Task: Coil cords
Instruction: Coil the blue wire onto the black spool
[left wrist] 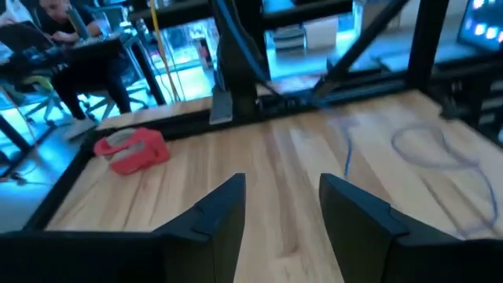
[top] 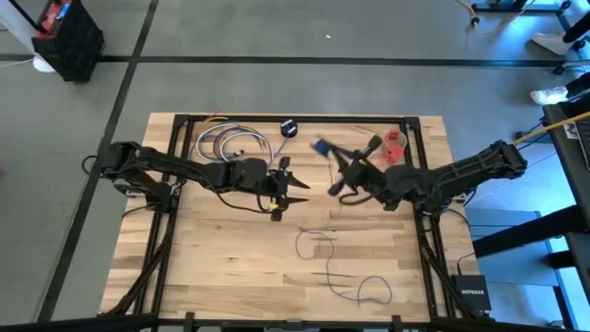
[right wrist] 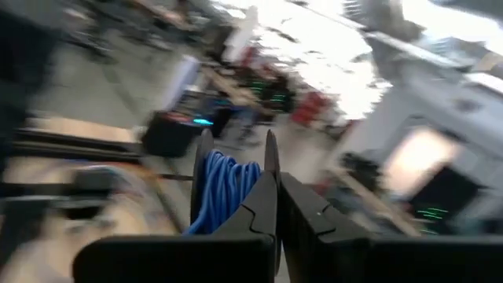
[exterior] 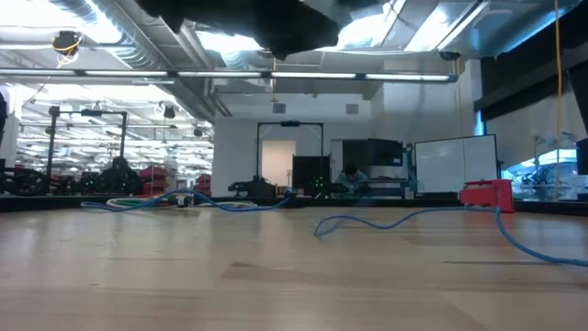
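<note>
The thin cord lies in loose loops [top: 318, 244] on the wooden table's near middle; it shows bluish in the low view [exterior: 404, 219] and the left wrist view [left wrist: 428, 149]. A coiled bunch of it [top: 321, 147] sits high above the table at my right gripper [top: 330, 155], which is shut [right wrist: 273, 157]. A small black puck [top: 289, 126] rests near the far edge. My left gripper [top: 297, 183] hovers open over mid-table, left of the right one, with nothing between its fingers [left wrist: 279, 185]. My right gripper carries a coil of several turns of the cord [right wrist: 224, 185], which lies against the outer side of one finger [right wrist: 259, 200], near its tip. The coil is lifted clear of the table. The fingers hide where the cord is gripped.
A bundle of thicker multicoloured cables [top: 230, 143] lies at the far left of the table. A small red object [top: 396, 140] sits at the far right and also shows in the left wrist view [left wrist: 132, 149]. A black frame rail [top: 295, 117] edges the table.
</note>
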`<state>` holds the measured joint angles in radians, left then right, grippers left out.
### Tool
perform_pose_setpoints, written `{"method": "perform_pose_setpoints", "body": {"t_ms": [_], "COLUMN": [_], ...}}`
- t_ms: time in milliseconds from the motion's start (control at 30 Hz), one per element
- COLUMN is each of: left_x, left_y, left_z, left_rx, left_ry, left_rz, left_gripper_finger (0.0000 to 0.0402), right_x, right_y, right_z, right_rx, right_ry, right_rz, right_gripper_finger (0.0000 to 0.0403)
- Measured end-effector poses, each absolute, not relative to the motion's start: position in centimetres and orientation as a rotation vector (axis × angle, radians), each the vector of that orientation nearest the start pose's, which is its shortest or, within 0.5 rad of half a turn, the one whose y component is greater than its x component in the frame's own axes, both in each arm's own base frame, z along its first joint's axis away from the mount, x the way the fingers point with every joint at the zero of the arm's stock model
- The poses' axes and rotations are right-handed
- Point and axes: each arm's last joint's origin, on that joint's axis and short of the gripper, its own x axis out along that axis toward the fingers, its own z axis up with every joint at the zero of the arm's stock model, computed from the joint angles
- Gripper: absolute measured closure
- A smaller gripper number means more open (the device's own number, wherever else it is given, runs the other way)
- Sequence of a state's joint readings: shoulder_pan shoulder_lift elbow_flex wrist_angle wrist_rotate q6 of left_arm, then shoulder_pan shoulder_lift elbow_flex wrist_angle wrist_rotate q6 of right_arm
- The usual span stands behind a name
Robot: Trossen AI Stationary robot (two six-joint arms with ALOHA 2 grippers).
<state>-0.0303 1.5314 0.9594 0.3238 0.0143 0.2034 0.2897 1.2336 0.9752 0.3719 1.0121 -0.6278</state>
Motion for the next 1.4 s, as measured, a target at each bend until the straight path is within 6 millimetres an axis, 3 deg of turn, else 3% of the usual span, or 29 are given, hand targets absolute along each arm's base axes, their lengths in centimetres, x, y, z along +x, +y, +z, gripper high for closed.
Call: {"method": "perform_pose_setpoints", "body": {"t_ms": [100, 433, 633, 1133, 1400], "left_x": [34.4, 34.5, 34.5, 36.9, 37.4], "left_y": [-1.4, -3.4, -3.6, -3.6, -3.7], "left_z": [25.8, 26.6, 26.7, 23.6, 23.3], "left_rx": [0.152, 0.081, 0.036, 0.001, -0.003], "left_ry": [0.229, 0.144, 0.13, 0.084, 0.016], "left_rz": [-0.072, -0.115, -0.109, -0.024, -0.071], "left_gripper_finger": [0.0246, 0.0247, 0.0247, 0.0247, 0.0247], "right_x": [27.2, 29.8, 29.9, 30.0, 30.1], "right_y": [5.7, 6.5, 6.6, 6.8, 6.8], "right_z": [34.4, 31.2, 31.4, 31.1, 31.0], "right_rx": [-0.47, -0.447, -0.426, -0.391, -0.391], "right_ry": [0.147, 0.211, 0.178, 0.179, 0.178], "right_rz": [-0.62, -0.551, -0.571, -0.482, -0.485], "right_gripper_finger": [0.0395, 0.0395, 0.0395, 0.0395, 0.0395]}}
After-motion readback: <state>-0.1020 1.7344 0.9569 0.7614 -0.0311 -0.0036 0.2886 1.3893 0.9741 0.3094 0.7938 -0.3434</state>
